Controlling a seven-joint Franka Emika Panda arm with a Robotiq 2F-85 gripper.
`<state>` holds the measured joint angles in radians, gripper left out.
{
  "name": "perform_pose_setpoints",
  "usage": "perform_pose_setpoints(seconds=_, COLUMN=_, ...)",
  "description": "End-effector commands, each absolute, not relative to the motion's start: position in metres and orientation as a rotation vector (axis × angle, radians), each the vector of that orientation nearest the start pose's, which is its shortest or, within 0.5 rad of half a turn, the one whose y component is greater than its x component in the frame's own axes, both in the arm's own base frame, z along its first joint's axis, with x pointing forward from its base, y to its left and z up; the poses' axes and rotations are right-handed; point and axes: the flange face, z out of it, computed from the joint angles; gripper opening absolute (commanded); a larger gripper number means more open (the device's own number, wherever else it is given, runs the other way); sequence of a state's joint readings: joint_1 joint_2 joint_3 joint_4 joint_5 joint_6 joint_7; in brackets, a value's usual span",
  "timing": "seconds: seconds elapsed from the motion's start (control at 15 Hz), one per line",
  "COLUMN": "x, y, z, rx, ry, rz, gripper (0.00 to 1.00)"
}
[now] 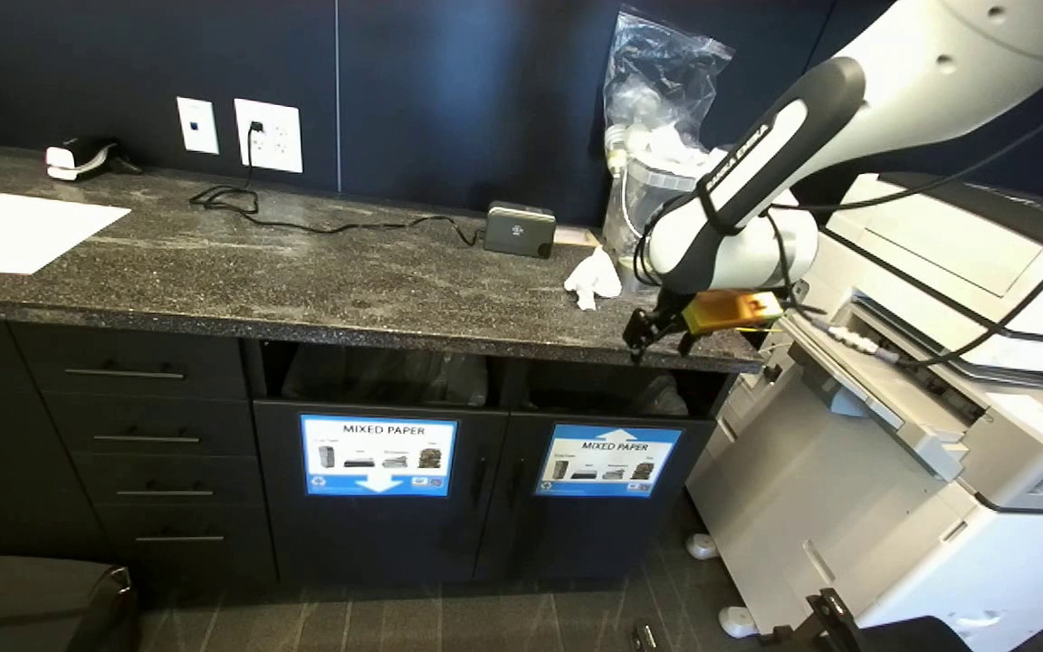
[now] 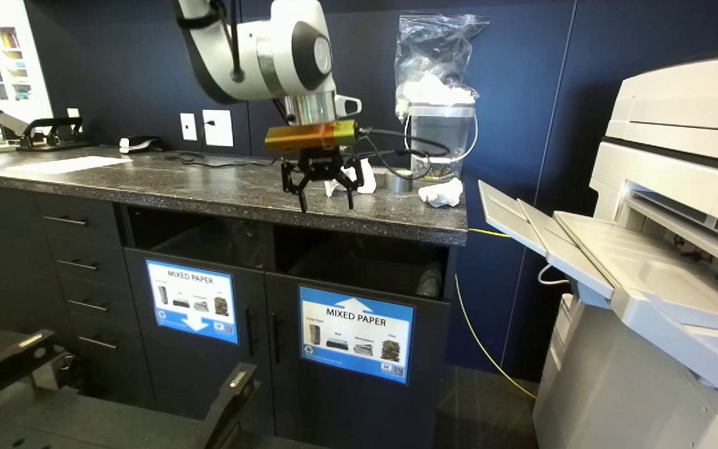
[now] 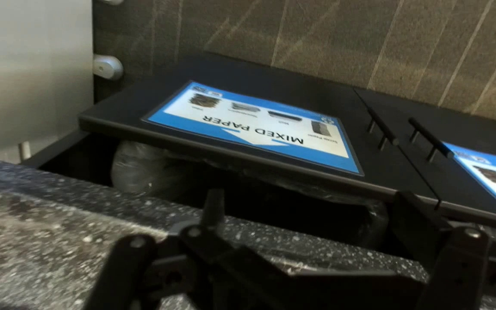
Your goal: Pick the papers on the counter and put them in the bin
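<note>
Black fingers (image 3: pixel 213 211) crowd the bottom of the wrist view, part of a pincer (image 2: pixel 327 206) spread wide, a bare gap between its tips, near the front edge of the tabletop (image 1: pixel 349 281). Behind it one crumpled paper wad (image 1: pixel 596 274) sits on that surface, another wad (image 2: pixel 442 194) nearer its end. "FRANKA EMIKA" runs along the arm (image 1: pixel 856 127). Below, one sign (image 2: pixel 357 333) reads "MIXED PAPER" under an up arrow; a second sign (image 2: pixel 192 301) repeats it over a down arrow.
</note>
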<state>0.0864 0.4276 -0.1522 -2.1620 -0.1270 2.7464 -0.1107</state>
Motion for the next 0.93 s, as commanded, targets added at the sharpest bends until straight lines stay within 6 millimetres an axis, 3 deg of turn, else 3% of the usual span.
perform_pose_setpoints(seconds=0.0, x=0.552, y=-0.044, z=0.294, rx=-3.342, ry=-0.309, rz=-0.143, gripper=1.0)
perform_pose_setpoints(seconds=0.2, x=0.526, y=-0.053, z=0.356, rx=-3.421, ry=-0.287, rz=-0.081, gripper=1.0)
perform_pose_setpoints(seconds=0.4, x=0.487, y=-0.06, z=0.405, rx=-3.443, ry=-0.227, rz=-0.033, gripper=1.0)
perform_pose_setpoints(seconds=0.6, x=0.442, y=-0.064, z=0.438, rx=-3.381, ry=-0.145, rz=-0.078, gripper=1.0)
perform_pose_setpoints(seconds=0.87, x=0.371, y=-0.054, z=0.454, rx=-3.205, ry=-0.195, rz=0.024, gripper=1.0)
